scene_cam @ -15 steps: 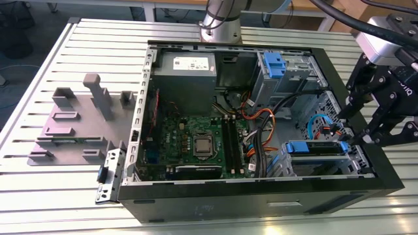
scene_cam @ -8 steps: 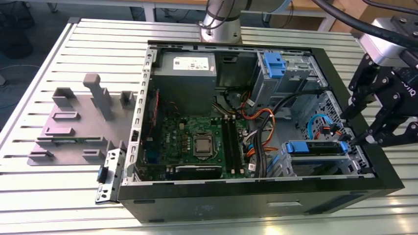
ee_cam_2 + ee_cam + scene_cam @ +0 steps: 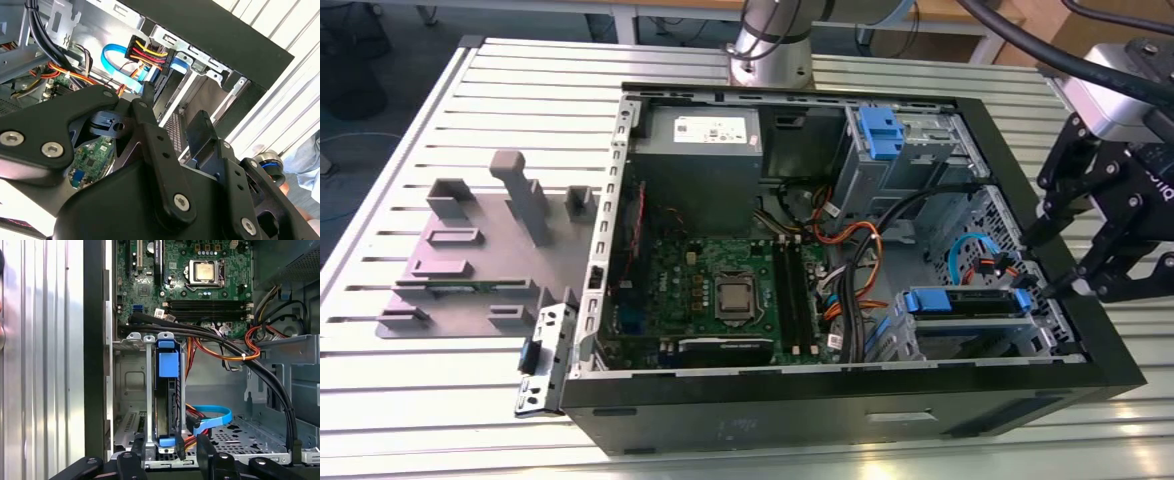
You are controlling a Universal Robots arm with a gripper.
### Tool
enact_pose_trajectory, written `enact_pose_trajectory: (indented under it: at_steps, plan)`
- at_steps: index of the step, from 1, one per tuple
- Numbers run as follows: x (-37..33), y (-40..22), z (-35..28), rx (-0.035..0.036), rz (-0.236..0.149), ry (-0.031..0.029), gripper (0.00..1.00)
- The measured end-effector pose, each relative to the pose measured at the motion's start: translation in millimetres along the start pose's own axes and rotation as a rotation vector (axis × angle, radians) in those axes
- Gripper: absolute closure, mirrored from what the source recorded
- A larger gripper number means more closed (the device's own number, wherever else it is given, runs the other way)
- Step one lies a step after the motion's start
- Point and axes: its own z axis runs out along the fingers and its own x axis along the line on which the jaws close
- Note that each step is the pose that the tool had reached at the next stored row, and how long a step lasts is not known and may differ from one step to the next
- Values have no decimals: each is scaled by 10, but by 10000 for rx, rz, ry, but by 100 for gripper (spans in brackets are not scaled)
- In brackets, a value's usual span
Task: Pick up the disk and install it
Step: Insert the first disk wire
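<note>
The disk (image 3: 963,302), with blue rails on its edges, sits in the drive cage at the near corner of the open computer case (image 3: 640,400), on the exterior view's right. The first wrist view shows the disk (image 3: 167,400) edge-on, standing in the metal bay with a blue tab at its far end. My gripper (image 3: 1058,268) hangs just over that corner of the case. It is open, and its black fingers (image 3: 205,452) stand on either side of the disk's near end with a gap to it. In the second wrist view the gripper (image 3: 172,107) is close to the bay's cable plugs.
A blue data cable (image 3: 215,419) and red-yellow power wires (image 3: 147,52) plug in beside the bay. Black cables (image 3: 240,352) cross above it. The motherboard (image 3: 720,280), grey power supply (image 3: 700,130) and another blue caddy (image 3: 878,130) fill the case. A grey parts fixture (image 3: 467,250) lies on the exterior view's left. A person's sleeve (image 3: 307,160) is nearby.
</note>
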Motion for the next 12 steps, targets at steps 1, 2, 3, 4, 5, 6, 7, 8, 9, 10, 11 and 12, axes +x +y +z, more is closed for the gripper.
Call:
enact_pose_trajectory:
  at_steps: [1, 2, 3, 4, 5, 6, 7, 8, 9, 10, 11, 12]
  plan:
    - [0, -8, 4, 0, 0, 0, 47]
    - [0, -15, 9, 0, 1, -1, 47]
    - [0, -23, 14, -1, 0, -1, 47]
    - [0, -31, 18, 0, 1, 0, 47]
    - [0, -39, 24, -1, 1, -1, 47]
    - [0, -45, 31, -1, 1, -1, 47]
    - [0, -51, 38, -1, 1, -1, 47]
    - [1, -55, 45, -1, 1, 0, 47]
    - [1, -59, 53, -1, 1, -1, 47]
    - [1, -61, 62, -2, 1, 0, 47]
    - [2, -63, 71, -2, 2, 0, 47]
    - [2, -64, 80, -2, 1, 0, 47]
